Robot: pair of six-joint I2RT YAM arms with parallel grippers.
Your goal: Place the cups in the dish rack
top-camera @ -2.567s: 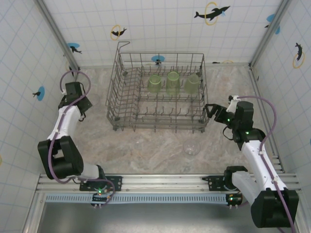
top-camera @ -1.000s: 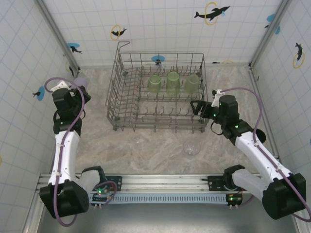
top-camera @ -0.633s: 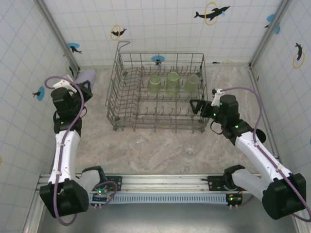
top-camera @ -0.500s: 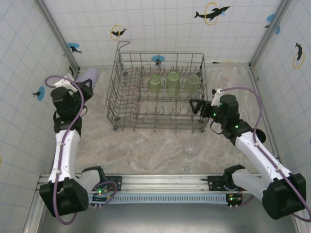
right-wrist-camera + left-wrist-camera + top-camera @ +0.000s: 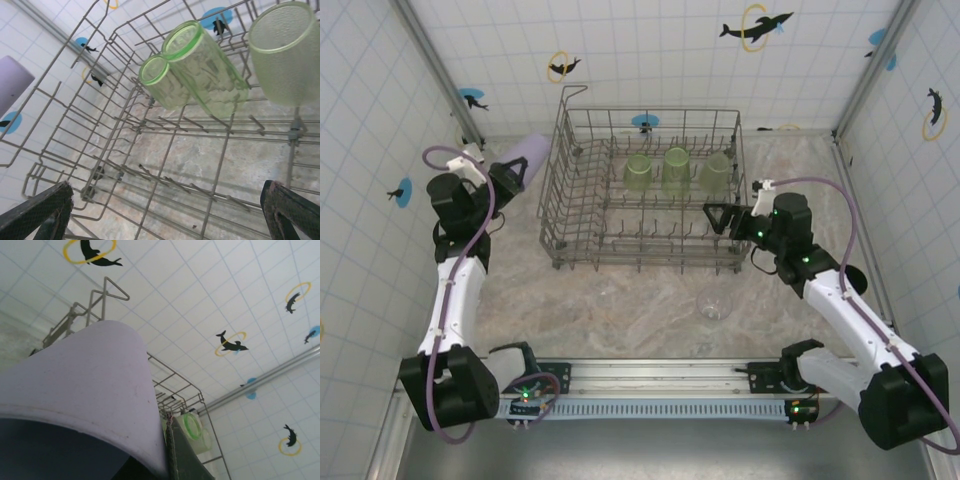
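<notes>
My left gripper (image 5: 510, 172) is shut on the lavender tumbler (image 5: 527, 153), held in the air just left of the dish rack (image 5: 650, 113). In the left wrist view the tumbler (image 5: 75, 390) is large, with one finger (image 5: 172, 455) against its side and the rack's corner loop (image 5: 117, 288) behind. Three green tumblers (image 5: 638, 172) (image 5: 676, 170) (image 5: 716, 172) stand in the rack's back row. My right gripper (image 5: 720, 215) is open over the rack's right edge, with its jaws wide apart and nothing between them (image 5: 165, 215). A clear glass (image 5: 713, 303) stands on the table in front of the rack.
The right wrist view looks through the rack wires (image 5: 158, 174) at the green tumblers (image 5: 210, 70) and the lavender tumbler (image 5: 12, 82) beyond the far wall. Tiled walls close in the table on three sides. Bare marble table (image 5: 620, 310) lies between the rack and the arm bases.
My left arm has raised the lavender tumbler and carried it right, up to the rack's left wall. My right gripper has moved left over the rack's right edge.
</notes>
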